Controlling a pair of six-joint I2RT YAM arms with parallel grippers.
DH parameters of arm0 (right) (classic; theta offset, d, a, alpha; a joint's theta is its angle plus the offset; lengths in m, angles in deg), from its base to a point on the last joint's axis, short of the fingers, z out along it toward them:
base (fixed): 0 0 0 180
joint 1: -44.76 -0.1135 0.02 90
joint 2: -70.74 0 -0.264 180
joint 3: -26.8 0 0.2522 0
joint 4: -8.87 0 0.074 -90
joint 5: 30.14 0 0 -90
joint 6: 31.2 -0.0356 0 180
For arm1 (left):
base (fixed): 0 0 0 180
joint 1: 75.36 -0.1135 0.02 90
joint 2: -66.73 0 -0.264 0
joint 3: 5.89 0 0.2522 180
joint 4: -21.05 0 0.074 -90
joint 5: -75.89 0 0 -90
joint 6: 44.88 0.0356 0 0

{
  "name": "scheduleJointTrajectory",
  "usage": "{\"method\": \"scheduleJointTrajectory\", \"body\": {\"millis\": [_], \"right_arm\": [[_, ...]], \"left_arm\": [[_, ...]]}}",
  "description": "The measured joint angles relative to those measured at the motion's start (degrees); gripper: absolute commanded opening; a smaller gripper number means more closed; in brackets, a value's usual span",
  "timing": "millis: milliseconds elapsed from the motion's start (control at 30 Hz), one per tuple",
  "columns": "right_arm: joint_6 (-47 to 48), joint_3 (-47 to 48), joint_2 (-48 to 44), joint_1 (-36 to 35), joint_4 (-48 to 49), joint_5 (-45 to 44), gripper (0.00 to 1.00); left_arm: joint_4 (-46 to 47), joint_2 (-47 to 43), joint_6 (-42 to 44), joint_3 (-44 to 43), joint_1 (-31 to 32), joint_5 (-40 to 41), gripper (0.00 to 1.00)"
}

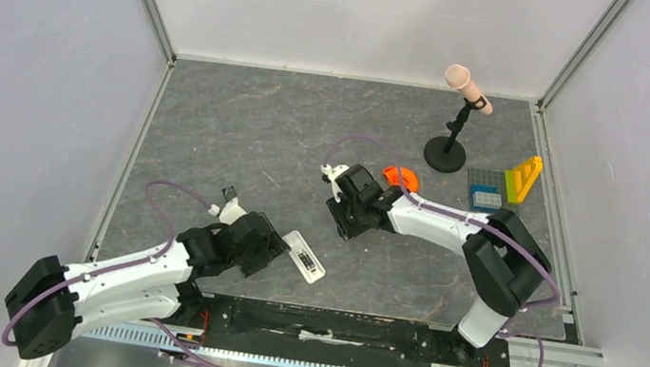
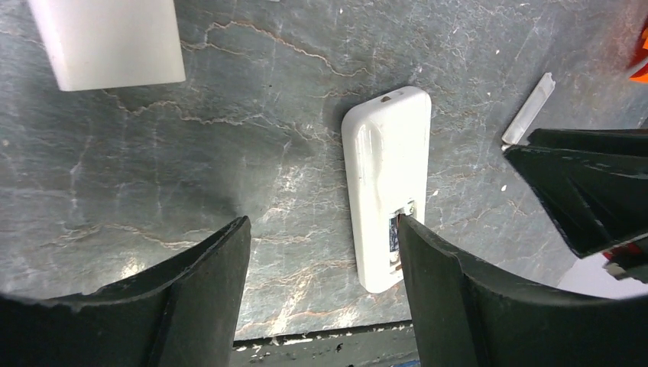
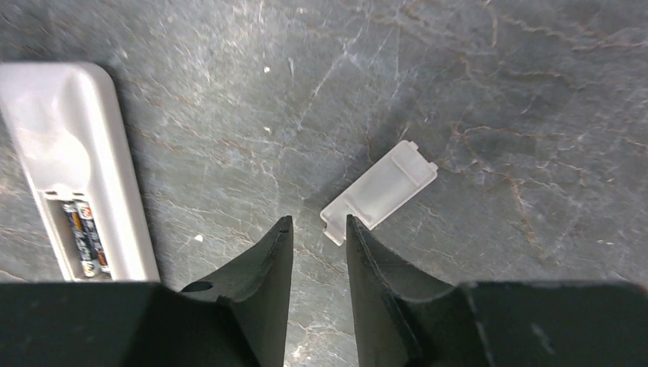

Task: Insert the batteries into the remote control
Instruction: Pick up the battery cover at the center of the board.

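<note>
Batteries [image 3: 82, 237] are seated in the remote [image 2: 386, 187] beside the wide-spread left tool [image 2: 322, 225], and the cover [image 3: 378, 191] is faced just ahead of the slightly parted, empty right tool [image 3: 317, 223], presumably for pickup.

The left arm [image 1: 135, 277] lies low and stretches rightward. The left gripper [image 2: 321, 290] is empty, its fingers [image 2: 199, 306] spread wide. The right arm [image 1: 450, 225] bends at the elbow and reaches left. The right gripper [image 3: 317, 252] points down, fingers narrowly parted, holding nothing.
</note>
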Motion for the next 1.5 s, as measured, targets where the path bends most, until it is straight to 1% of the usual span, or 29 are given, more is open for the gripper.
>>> {"method": "scheduleJointTrajectory", "body": {"millis": [100,267,533,600,667,800,1033,1133,1300,1500], "right_arm": [[2.4,0.6,1.6,0.0,-1.8,1.0,0.33],[5.9,0.8,1.9,0.0,-3.9,2.6,0.33],[8.8,1.3,2.9,0.0,-4.9,3.5,0.29],[9.2,1.3,3.0,0.0,-4.8,3.4,0.26],[9.5,1.4,3.1,0.0,-4.7,3.2,0.19],[9.7,1.5,3.2,0.0,-4.6,2.6,0.01],[7.8,1.5,2.7,0.0,-4.2,1.6,0.0],[5.8,1.0,0.2,0.0,-4.0,2.3,0.0],[0.6,0.8,-9.2,0.2,-2.2,6.1,0.0],[-6.6,0.4,-22.5,1.4,2.5,16.2,0.0]], "left_arm": [[-1.5,-1.7,0.0,-0.2,0.0,0.3,0.76],[-2.2,-3.3,0.0,-0.3,0.1,1.5,0.76],[-2.2,-4.6,0.0,-0.3,0.2,1.7,0.76],[-2.2,-5.0,0.0,-0.3,0.2,1.9,0.76],[-2.1,-5.4,0.0,-0.3,0.2,2.0,0.76],[-2.1,-5.9,0.0,-0.3,0.2,2.1,0.76],[-1.9,-7.2,0.7,-0.2,0.2,2.7,0.76],[-1.5,-9.1,2.6,-0.2,0.2,3.0,0.76],[2.1,-13.3,7.1,-0.2,0.2,2.9,0.76],[13.2,-17.6,15.3,0.1,0.2,0.0,0.77]]}}
